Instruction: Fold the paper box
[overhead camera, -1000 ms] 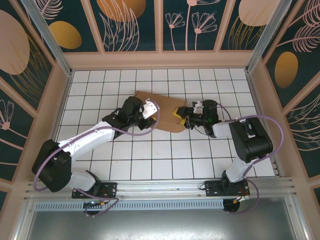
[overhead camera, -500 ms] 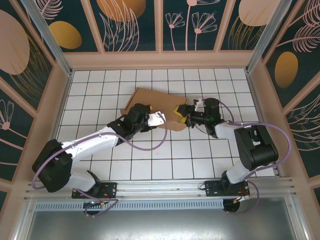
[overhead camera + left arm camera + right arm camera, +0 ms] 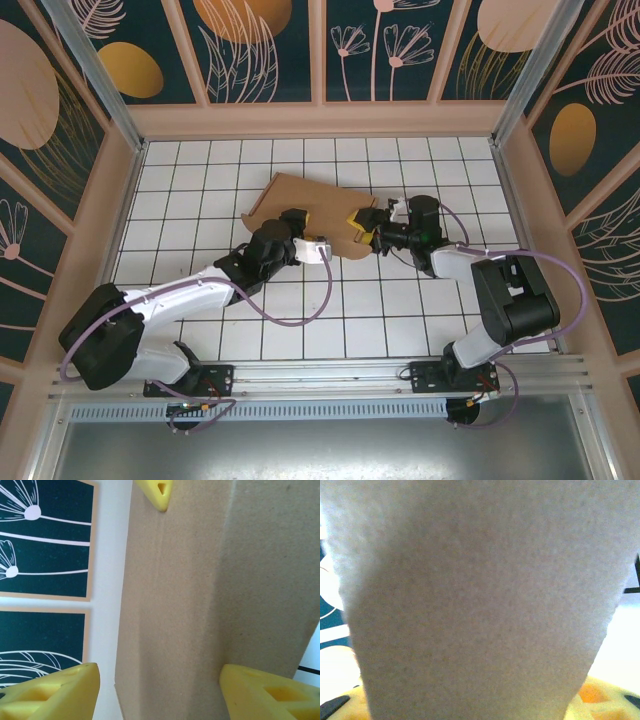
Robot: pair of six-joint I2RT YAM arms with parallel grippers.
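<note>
Paper box — a brown die-cut sheet, not yet a box — is seen against the white tiled counter, toward the far wall and skewed to the tile lines. An arm reaches in to it from each side.

Left tool: wide open, holding nothing. In its wrist view the paper box runs up between the two yellow fingers. The left-hand one stands apart from the board and the right-hand one is at or against it.

Right tool: at the sheet's right edge, with a yellow finger over the board. Pinched or merely resting — cannot tell.

Risks, as I judge them:
- The two tools sit near each other, so a reach by either along the sheet could knock fingers together.
- If the left tool closes off the crease, it may kink a panel where no fold belongs.
- If the right tool's hold is loose, a push from the left shifts the sheet instead of folding it.

Views compared:
- Overhead gives the layout and the sheet's outline, but fold lines are too faint to read there.
- Left wrist view shows a crease down the board and a third yellow tip at its far end, likely the right tool's.
- Right wrist view has the paper box up close and blurred, with yellow at the bottom corners.
</note>
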